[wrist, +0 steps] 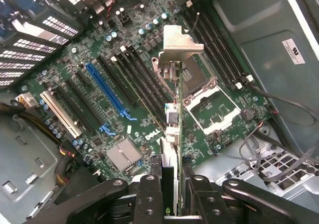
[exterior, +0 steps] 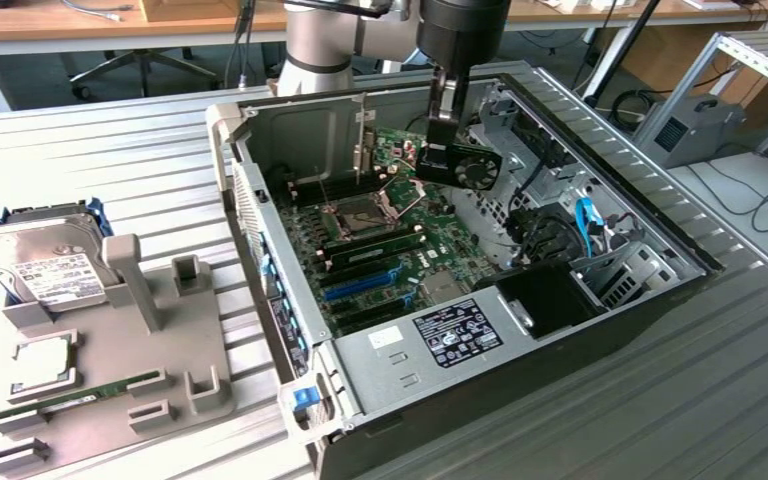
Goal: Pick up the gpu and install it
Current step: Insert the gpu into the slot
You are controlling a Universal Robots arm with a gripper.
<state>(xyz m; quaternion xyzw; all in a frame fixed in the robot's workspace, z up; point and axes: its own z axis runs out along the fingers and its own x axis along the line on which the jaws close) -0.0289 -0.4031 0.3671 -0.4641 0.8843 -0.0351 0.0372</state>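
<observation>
The gpu (exterior: 474, 166), a small green card with a black round fan, hangs on edge above the motherboard (exterior: 391, 240) inside the open computer case. My gripper (exterior: 439, 140) reaches down from above and is shut on the gpu. In the wrist view the gpu (wrist: 175, 119) is seen edge-on, its silver end bracket (wrist: 180, 42) at the far end, over the area between the slots and the CPU socket (wrist: 207, 102). The gripper (wrist: 172, 204) clamps the card's near edge between its black fingers (wrist: 149, 199). The card hangs clear of the board.
A long blue slot (wrist: 105, 90) and black slots lie beside the card. The case walls (exterior: 291, 350) and the power supply (exterior: 458, 335) surround the board. At the exterior view's left, a grey fixture (exterior: 157, 370) holds a hard drive (exterior: 40, 265) and a memory stick (exterior: 84, 392).
</observation>
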